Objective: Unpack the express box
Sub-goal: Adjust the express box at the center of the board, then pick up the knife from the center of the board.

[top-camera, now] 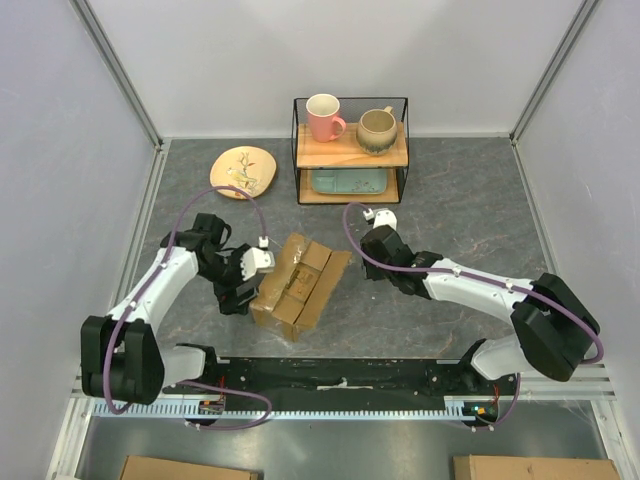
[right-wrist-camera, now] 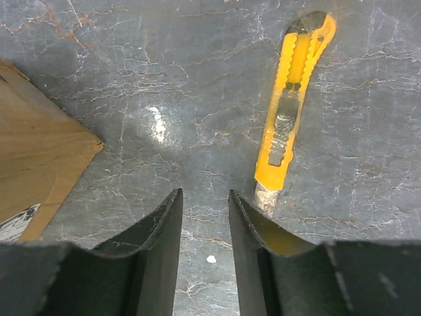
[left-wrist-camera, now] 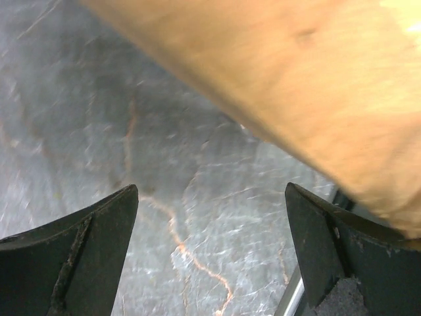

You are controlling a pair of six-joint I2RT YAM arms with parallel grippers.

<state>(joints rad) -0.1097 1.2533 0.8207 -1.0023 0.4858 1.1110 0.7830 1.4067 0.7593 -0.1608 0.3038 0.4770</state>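
Observation:
The express box (top-camera: 297, 283), a brown carton, lies at an angle in the middle of the table, with one flap sticking out toward the right. My left gripper (top-camera: 240, 292) is at its left side, low over the table. In the left wrist view the left gripper (left-wrist-camera: 210, 191) is wide open and empty, with the blurred box (left-wrist-camera: 296, 85) just above it. My right gripper (top-camera: 376, 244) is to the right of the box. In the right wrist view the right gripper (right-wrist-camera: 204, 194) is slightly open and empty. A yellow utility knife (right-wrist-camera: 289, 112) lies on the table by its right finger. The box flap (right-wrist-camera: 36, 164) is at the left.
A wire rack (top-camera: 350, 150) at the back holds a pink mug (top-camera: 323, 117), a beige mug (top-camera: 377, 130) and a teal tray (top-camera: 347, 181). A wooden plate (top-camera: 242, 171) lies left of it. Plain cardboard boxes (top-camera: 185, 468) show partly at the bottom edge.

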